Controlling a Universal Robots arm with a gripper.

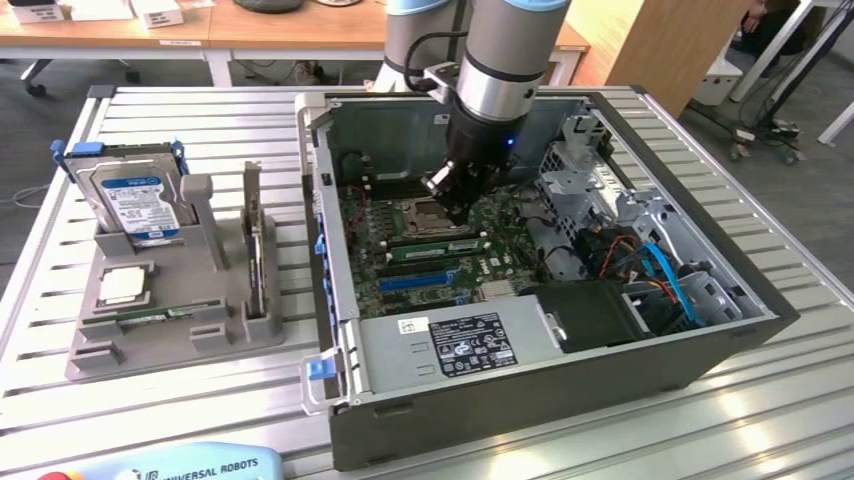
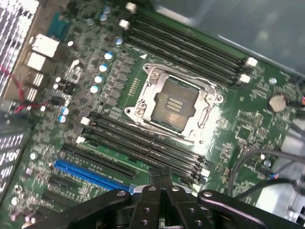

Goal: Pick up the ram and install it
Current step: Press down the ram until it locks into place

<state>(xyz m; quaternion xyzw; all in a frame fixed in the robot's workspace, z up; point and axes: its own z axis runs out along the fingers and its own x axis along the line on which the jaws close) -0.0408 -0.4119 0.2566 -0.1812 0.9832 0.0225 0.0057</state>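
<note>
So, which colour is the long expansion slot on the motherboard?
Blue; the expansion slot shows best in the wrist view.

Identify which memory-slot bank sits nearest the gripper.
The bank between the processor socket and the blue slot; the other bank lies beyond the socket.

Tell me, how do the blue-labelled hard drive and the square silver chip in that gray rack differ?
The hard drive stands on edge in its slot, while the chip lies flat. The hard drive is clearly the larger of the two. The hard drive carries a blue and white label, while the chip's top is plain silver. Both are metallic and sit in the same gray rack, beside the open computer case, on the exterior view's left.
</note>
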